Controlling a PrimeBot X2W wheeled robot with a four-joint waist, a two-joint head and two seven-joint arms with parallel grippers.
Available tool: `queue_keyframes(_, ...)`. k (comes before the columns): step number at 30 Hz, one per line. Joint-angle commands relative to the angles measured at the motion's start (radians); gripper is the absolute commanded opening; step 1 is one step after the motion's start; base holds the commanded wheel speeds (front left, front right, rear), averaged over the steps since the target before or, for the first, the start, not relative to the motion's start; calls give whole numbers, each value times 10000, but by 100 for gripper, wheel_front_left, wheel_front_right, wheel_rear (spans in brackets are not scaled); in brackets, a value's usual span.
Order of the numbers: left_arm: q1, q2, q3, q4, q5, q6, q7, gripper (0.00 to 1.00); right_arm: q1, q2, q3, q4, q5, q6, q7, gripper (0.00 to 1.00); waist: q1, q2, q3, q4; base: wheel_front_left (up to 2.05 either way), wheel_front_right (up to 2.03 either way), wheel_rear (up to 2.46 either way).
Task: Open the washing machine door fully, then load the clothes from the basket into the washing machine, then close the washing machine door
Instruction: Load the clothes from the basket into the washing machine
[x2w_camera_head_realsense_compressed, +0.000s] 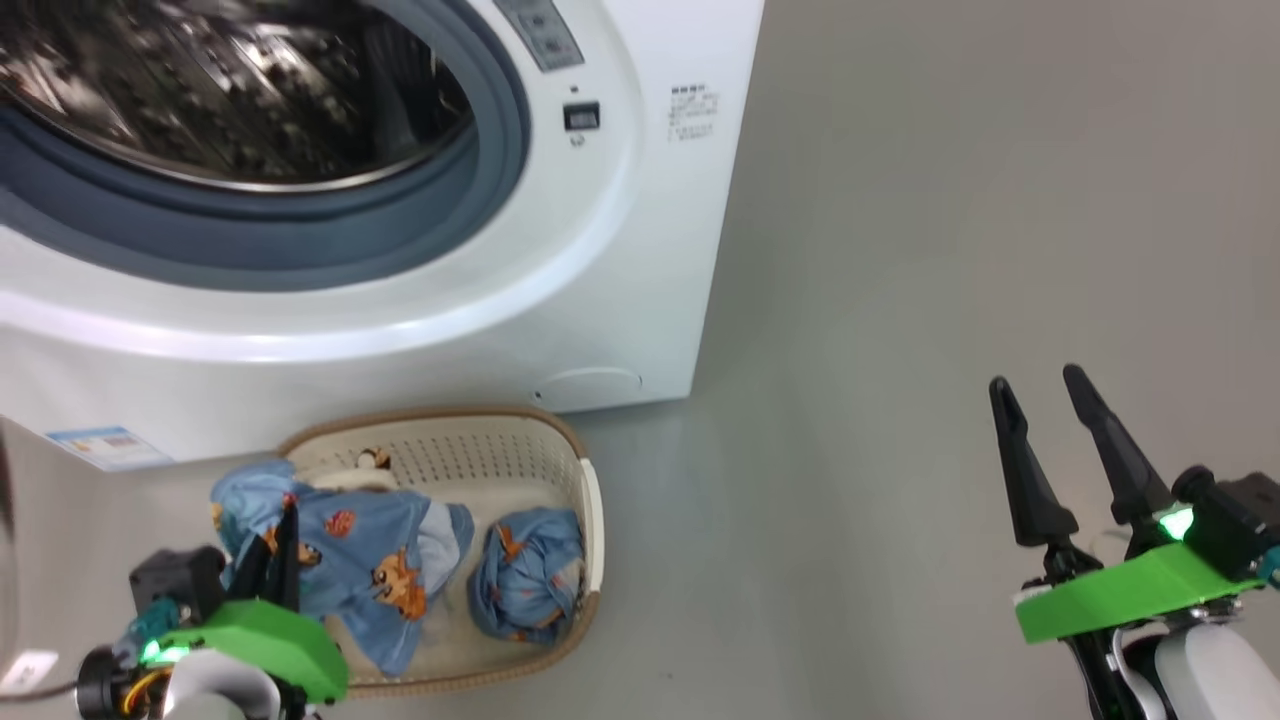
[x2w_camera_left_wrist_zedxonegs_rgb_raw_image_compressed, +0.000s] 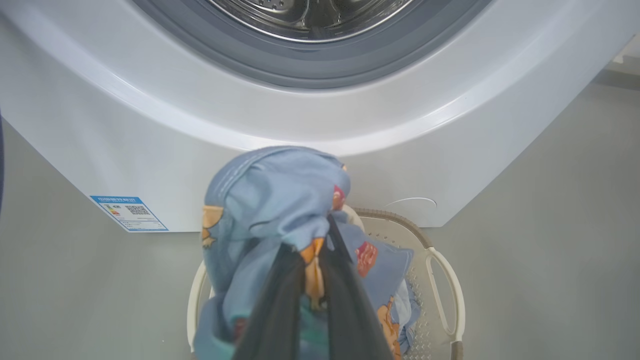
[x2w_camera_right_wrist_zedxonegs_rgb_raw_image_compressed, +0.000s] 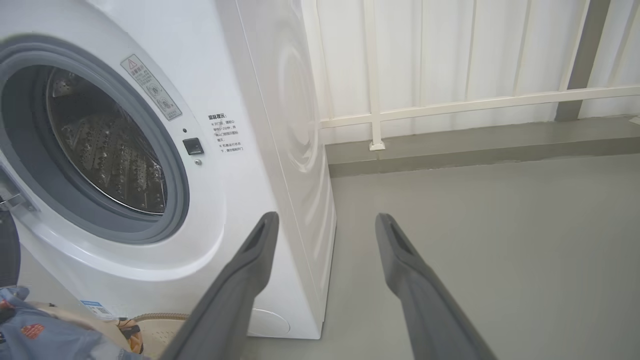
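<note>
The white washing machine (x2w_camera_head_realsense_compressed: 620, 250) stands with its steel drum (x2w_camera_head_realsense_compressed: 230, 90) exposed; a dark sliver of the washing machine door (x2w_camera_right_wrist_zedxonegs_rgb_raw_image_compressed: 7, 250) shows by the hinge. Below it on the floor sits the cream basket (x2w_camera_head_realsense_compressed: 520, 450). My left gripper (x2w_camera_head_realsense_compressed: 285, 520) is shut on one light blue piece of the clothes (x2w_camera_head_realsense_compressed: 370, 560), which hangs over the basket's left part. In the left wrist view the fingers (x2w_camera_left_wrist_zedxonegs_rgb_raw_image_compressed: 345, 300) pinch this cloth (x2w_camera_left_wrist_zedxonegs_rgb_raw_image_compressed: 270, 200) in front of the machine's lower panel. A second blue bundle (x2w_camera_head_realsense_compressed: 528, 570) lies in the basket's right end. My right gripper (x2w_camera_head_realsense_compressed: 1040, 385) hangs open over bare floor to the right.
Grey floor (x2w_camera_head_realsense_compressed: 900, 300) stretches to the right of the machine. A white railing and a raised grey kerb (x2w_camera_right_wrist_zedxonegs_rgb_raw_image_compressed: 475, 145) run behind it. A blue label (x2w_camera_left_wrist_zedxonegs_rgb_raw_image_compressed: 129, 212) marks the machine's lower left corner.
</note>
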Motion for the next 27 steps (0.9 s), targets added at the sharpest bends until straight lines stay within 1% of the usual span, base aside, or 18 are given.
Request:
queue_keyframes(1,226,256,371,-456,114,-39,-134,0,180,-164,113,-180,-55,54,-78,100,2,0,-628,229,0,0,0)
queue_keyframes(18,2521,23,912,-3751,784,-65,-135,0,1337,-174,-211,-128,-171,54,-78,100,2,0,-1705,361,0,0,0)
queue_keyframes(27,3305,-101,1053,-4683,854,-38,-135,0,1614,-105,-353,-205,-204,54,-78,100,2,0,-1816,333,0,0,0)
